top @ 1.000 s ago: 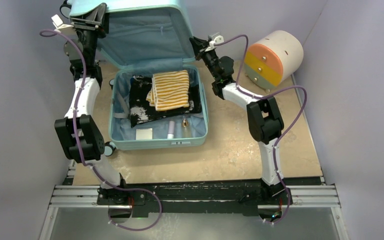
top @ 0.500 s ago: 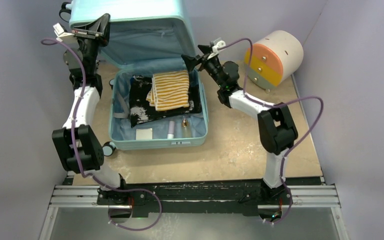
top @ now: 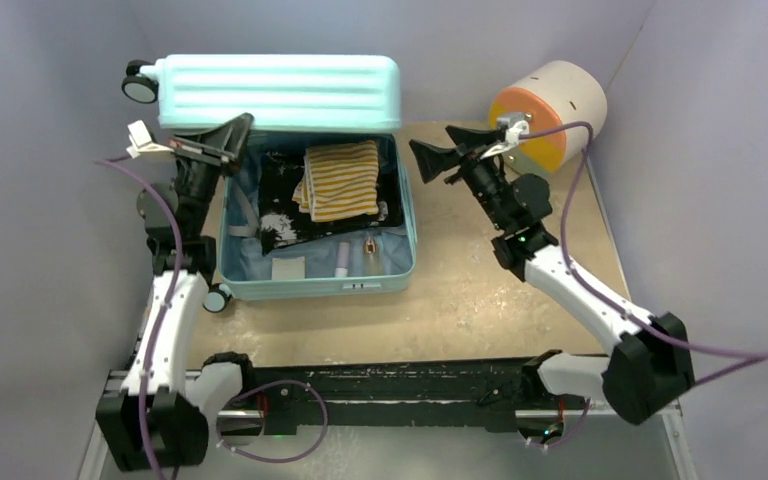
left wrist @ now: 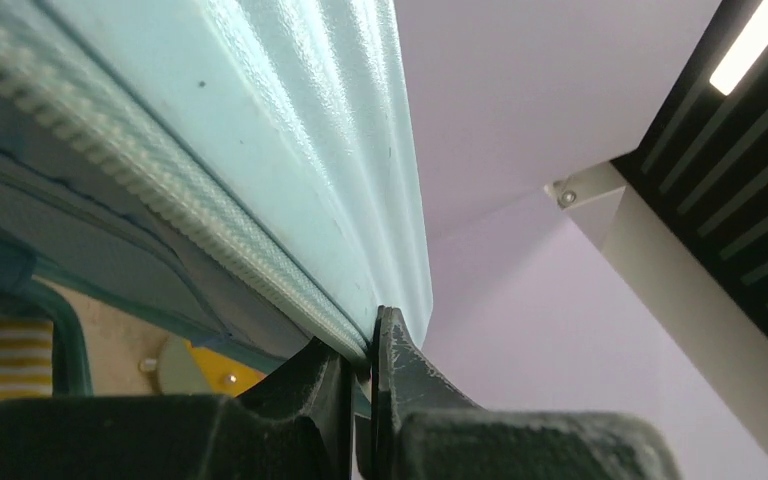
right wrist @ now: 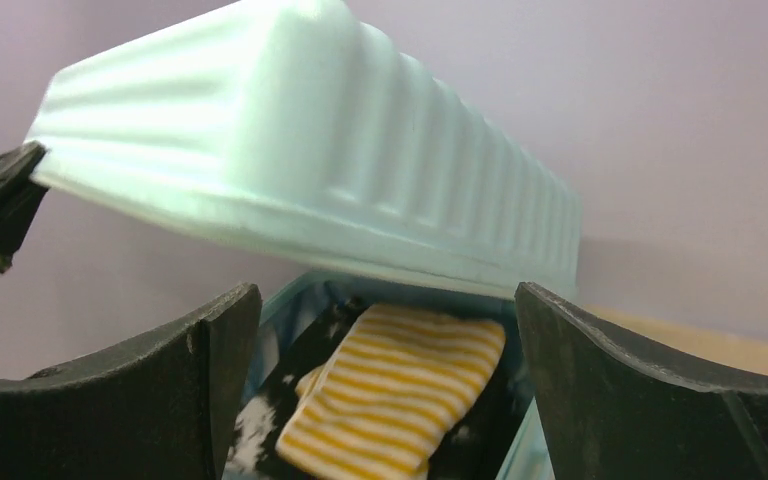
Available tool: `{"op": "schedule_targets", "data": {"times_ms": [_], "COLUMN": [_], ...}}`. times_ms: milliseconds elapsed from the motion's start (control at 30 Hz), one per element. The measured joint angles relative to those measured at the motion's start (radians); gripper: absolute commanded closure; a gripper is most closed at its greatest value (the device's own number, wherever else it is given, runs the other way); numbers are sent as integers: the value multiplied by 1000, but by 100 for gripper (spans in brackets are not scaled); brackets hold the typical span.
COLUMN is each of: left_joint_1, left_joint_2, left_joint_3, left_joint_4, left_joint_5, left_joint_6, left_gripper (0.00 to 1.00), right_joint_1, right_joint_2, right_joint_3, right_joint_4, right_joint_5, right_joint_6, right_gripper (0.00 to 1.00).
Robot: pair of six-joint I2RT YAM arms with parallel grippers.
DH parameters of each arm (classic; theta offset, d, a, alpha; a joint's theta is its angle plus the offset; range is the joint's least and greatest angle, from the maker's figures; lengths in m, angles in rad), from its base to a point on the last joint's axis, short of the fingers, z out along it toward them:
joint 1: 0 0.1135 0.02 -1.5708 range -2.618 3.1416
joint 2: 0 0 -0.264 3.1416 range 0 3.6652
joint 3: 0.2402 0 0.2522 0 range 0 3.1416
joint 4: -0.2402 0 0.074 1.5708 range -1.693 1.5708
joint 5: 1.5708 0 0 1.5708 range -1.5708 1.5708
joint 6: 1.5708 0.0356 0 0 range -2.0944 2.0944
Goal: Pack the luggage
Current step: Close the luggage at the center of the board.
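Your left gripper (left wrist: 365, 350) pinches the rim of the tilted lid (top: 280, 90). Your right gripper (right wrist: 385, 400), just right of it, gapes wide, gripping nothing. One pale teal ribbed hard-shell suitcase (top: 310, 287) sits left of centre, its long axis left-right, its two wheels (top: 140, 85) leftward, its opening facing near.

This is a robotics lab test cell: plain lilac walls (top: 720, 150) enclose a small bench (top: 480, 300), with cabled robot arms (top: 170, 310) bolted to an aluminium rail (top: 640, 392).
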Motion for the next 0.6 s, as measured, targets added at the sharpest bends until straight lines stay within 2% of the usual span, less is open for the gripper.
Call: {"op": "schedule_targets", "data": {"times_ms": [233,400,600], "left_joint_1": [-163,-177,-177], "left_joint_2": [-315,-428,-488], "left_joint_3": [-180,-330,-437], "left_joint_4": [-211,-280,-344], "left_joint_5": [-49,-56,-9], "left_joint_6": [170,195,199], "left_gripper": [100,100,100], "right_joint_1": [0,0,0], "right_joint_2": [-241,-384,-456], "right_joint_3": [-106,-247,-311], "right_joint_4": [-351,-484,-607], "right_joint_5": [43,65,80], "right_joint_6": [104,146,167], "right_gripper": [1,1,1]}}
